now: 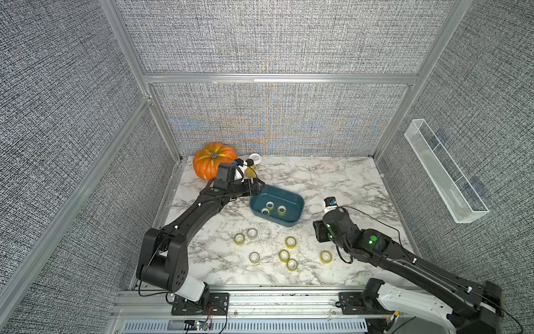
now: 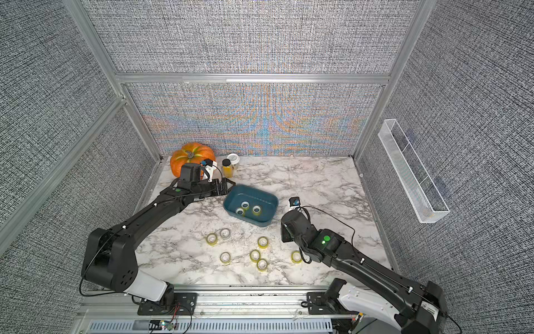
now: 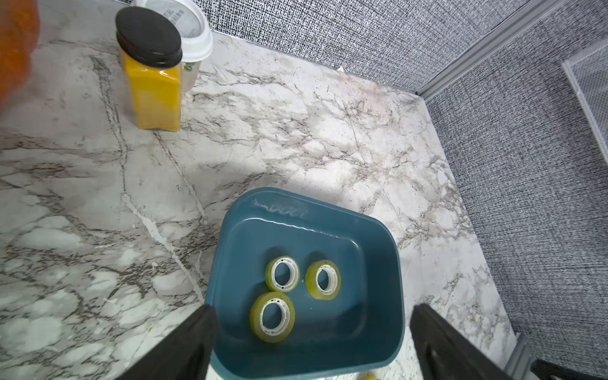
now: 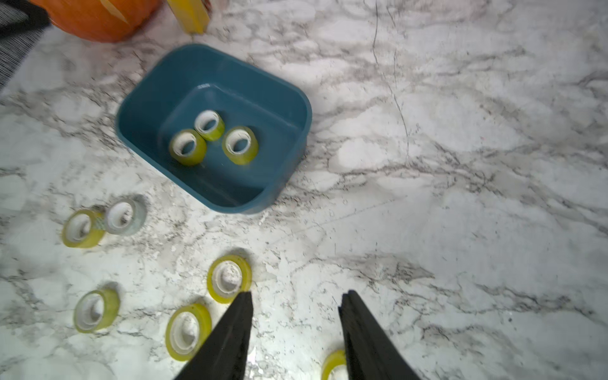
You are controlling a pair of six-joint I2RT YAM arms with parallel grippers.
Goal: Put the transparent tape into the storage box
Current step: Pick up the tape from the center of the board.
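— While the right gripper [image 4: 296, 294] hangs over the marble table [image 4: 460, 197], jaws spread and nothing between them, which roll does it serve?
— Probably the tape roll [image 4: 229, 278] just beside one fingertip. Seven rolls lie loose on the table; three already sit in the storage box [image 4: 141, 108]. To do the pick well, centre over the ring, descend straight, and close across its outer wall so that neighbouring rolls are not nudged.
— And the left gripper [image 3: 312, 307]?
— Jaws spread, empty, poised over one end of the box.
— Orientation of the roll?
— Flat on the table, core opening upward, axis upright. Being round in plan, it has no long axis, so any wrist angle should suit.
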